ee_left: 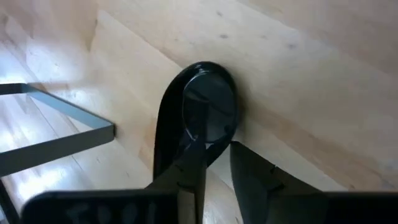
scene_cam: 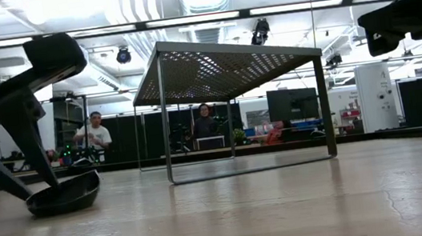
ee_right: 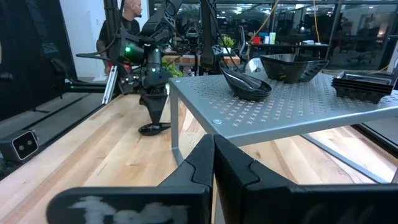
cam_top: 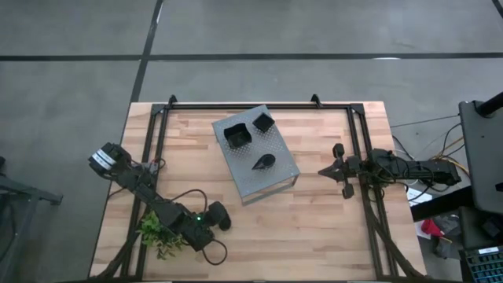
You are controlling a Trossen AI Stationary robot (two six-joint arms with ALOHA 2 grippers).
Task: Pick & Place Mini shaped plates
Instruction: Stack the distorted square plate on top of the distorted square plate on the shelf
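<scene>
A glossy black leaf-shaped mini plate point(ee_left: 208, 106) lies on the wood table near its front left, also seen as a mini plate point(scene_cam: 63, 196) in the low view. My left gripper point(ee_left: 217, 149) is closing on its near rim. Three more mini plates sit on top of the grey perforated box point(cam_top: 271, 181): two square ones point(cam_top: 236, 134) point(cam_top: 262, 122) and a leaf-shaped one point(cam_top: 265, 162). My right gripper point(cam_top: 326, 170) hovers shut at the table's right, holding nothing. My left gripper has the plate's near rim point(ee_left: 216, 154) between its two fingers, one finger point(ee_left: 194, 155) over the plate's hollow and the other outside it. The fingers slant down from the table's left near side. The plate's underside rests on the table.
A green leafy plant point(cam_top: 161, 232) lies at the front left, beside my left arm. The box stands on thin legs point(scene_cam: 165, 124) at the table's middle. Black rails point(cam_top: 361, 157) run along the table's sides. People sit beyond the far edge point(scene_cam: 96, 132).
</scene>
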